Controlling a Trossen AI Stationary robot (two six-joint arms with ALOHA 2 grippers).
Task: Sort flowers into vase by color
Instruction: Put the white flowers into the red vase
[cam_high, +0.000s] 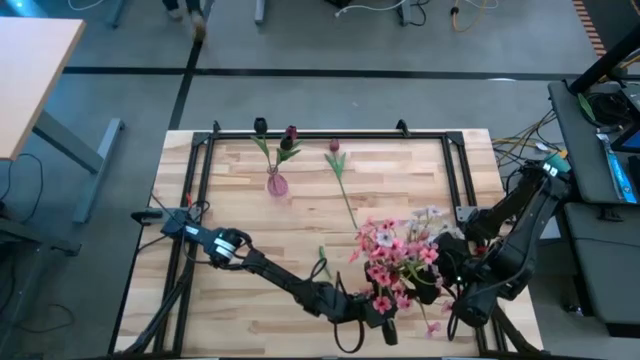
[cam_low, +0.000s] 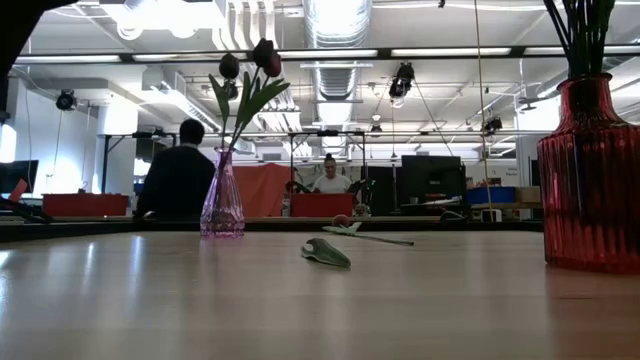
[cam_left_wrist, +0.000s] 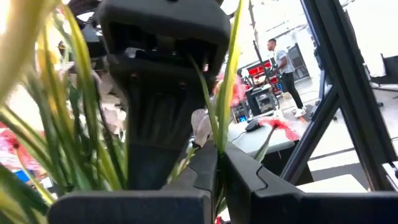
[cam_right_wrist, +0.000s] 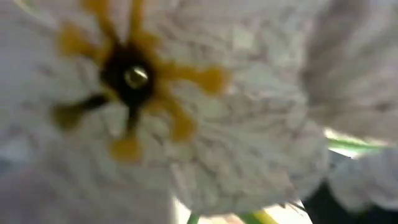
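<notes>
Showing no legible writing; left gripper (cam_left_wrist: 217, 171) fingers nearly closed on a green stem (cam_left_wrist: 225, 87) beside the red vase (cam_low: 592, 175); right gripper's (cam_high: 447, 268) fingers cannot be told

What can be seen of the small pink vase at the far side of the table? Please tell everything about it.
The small pink vase looks like clear, ribbed pink glass, with a narrow neck and a wider base. It stands upright on the wooden table, near the far edge and left of the middle. It holds three blackish to maroon tulips with green stems and long leaves. Neither gripper touches it. A single tulip lies flat on the table to its right, apart from it.
</notes>
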